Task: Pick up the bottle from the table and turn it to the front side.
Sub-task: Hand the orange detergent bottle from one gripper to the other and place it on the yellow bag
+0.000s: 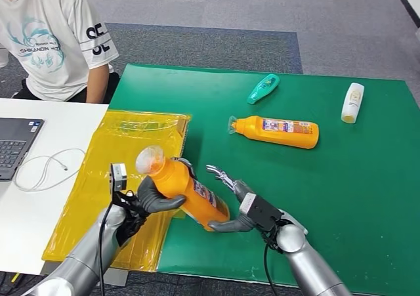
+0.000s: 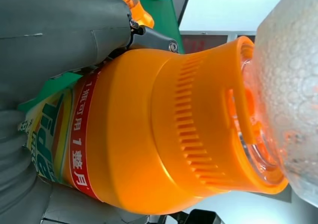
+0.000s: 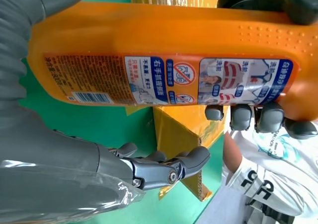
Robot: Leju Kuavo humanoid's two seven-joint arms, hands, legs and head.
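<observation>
Above the mat edge — bottle (image 1: 186,191) lifted | left hand (image 1: 148,197) fingers wrap neck | right hand (image 1: 237,207) fingers released at base

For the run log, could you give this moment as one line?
left hand grips orange bottle near cap | right hand at base, fingers apart | bottle lifted, tilted

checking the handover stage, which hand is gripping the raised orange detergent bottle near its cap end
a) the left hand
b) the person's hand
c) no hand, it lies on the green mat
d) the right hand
a: the left hand wraps its fingers around the orange detergent bottle just below the clear cap, holding it tilted above the table, while the right hand sits at the bottle's base end with fingers spread.
</observation>
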